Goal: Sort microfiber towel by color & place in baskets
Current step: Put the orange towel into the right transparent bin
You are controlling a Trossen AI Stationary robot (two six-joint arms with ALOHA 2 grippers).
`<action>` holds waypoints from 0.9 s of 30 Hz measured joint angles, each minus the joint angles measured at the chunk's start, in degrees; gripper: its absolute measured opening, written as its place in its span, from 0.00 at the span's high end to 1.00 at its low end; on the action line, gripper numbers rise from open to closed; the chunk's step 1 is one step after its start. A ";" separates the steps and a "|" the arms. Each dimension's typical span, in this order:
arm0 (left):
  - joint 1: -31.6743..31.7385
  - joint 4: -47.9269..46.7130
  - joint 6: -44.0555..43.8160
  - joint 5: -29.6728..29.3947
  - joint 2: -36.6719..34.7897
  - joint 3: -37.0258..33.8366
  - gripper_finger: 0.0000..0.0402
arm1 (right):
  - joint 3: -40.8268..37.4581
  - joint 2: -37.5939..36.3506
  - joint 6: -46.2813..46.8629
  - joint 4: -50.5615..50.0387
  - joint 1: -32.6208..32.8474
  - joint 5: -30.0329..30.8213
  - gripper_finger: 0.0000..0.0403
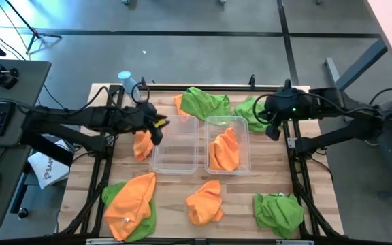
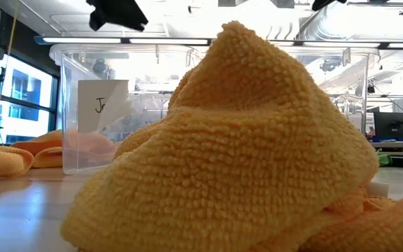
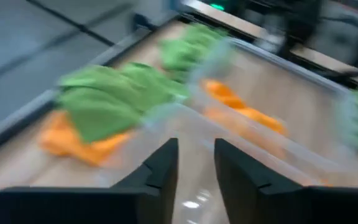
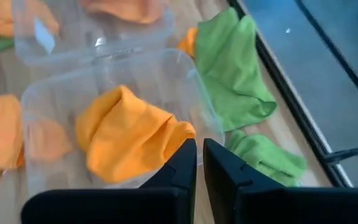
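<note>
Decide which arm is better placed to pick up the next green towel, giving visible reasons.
Probably the right: the right gripper hangs beside the green towel at the table's far edge, empty. The left gripper sits over the left basket.

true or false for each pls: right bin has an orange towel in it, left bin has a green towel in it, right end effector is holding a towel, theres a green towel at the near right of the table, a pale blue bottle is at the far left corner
1. The right bin holds an orange towel. True.
2. The left bin holds a green towel. False: no green towel lies in it.
3. The right end effector holds a towel. False: its fingers are nearly together with nothing between them.
4. A green towel lies at the near right of the table. True.
5. A pale blue bottle stands at the far left corner. True.
</note>
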 joint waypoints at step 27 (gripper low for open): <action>34.33 -40.17 1.12 16.08 1.85 4.72 0.77 | -2.01 0.29 29.91 -1.37 0.02 12.28 0.95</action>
